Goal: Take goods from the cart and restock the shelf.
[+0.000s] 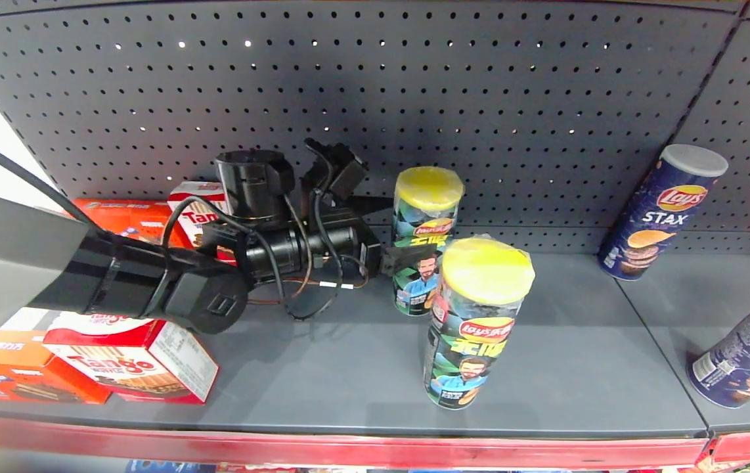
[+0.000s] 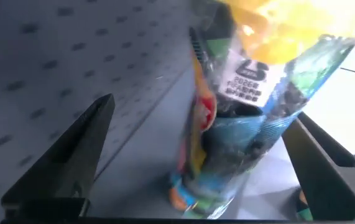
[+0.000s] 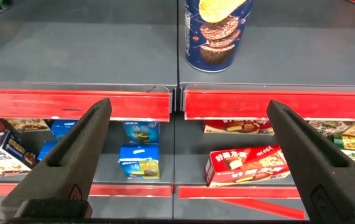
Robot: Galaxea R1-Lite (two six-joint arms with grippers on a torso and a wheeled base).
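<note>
Grey shelf (image 1: 322, 368) with red front lip, dark pegboard (image 1: 414, 85) behind; rear can (image 1: 426, 217) upright near mid-shelf, close to the pegboard; front can (image 1: 477, 322) upright just beside it, nearer the lip; both carry yellow lids under clear wrap and green-and-blue labels with a printed figure; left tool (image 1: 408, 228) spread open, one finger on either side of rear can; right tool (image 3: 189, 106) open, empty, facing the shelf's edge; wafer boxes (image 1: 138, 358) at left.

rear chip can (image 1: 425, 230) | yellow lid, upright | on shelf (image 1: 322, 374)
</note>
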